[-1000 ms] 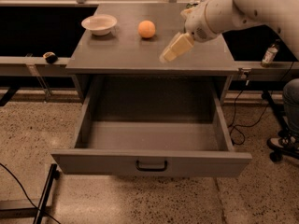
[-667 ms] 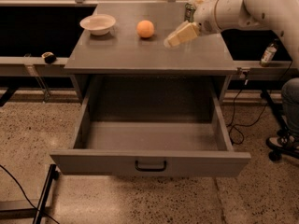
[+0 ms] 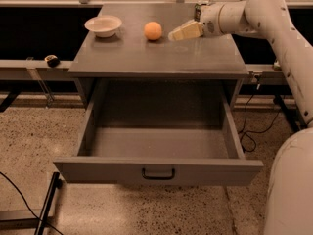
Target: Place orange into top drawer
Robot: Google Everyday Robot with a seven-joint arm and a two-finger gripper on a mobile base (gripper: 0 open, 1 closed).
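Note:
The orange (image 3: 153, 31) sits on the grey cabinet top (image 3: 161, 58), towards the back, right of a pale bowl. The top drawer (image 3: 157, 170) is pulled fully out below, its inside bare, with a small dark handle at the middle of its front panel. My gripper (image 3: 175, 35) is low over the cabinet top just right of the orange, pointing left at it, a short gap away. It holds nothing.
A pale shallow bowl (image 3: 103, 25) stands at the back left of the cabinet top. A dark rail (image 3: 34, 62) with a small black knob (image 3: 51, 60) runs behind on the left. Cables (image 3: 254, 131) lie on the speckled floor at right.
My gripper has moved up the picture and left across the cabinet top, closer to the orange. The orange, bowl and drawer have not moved.

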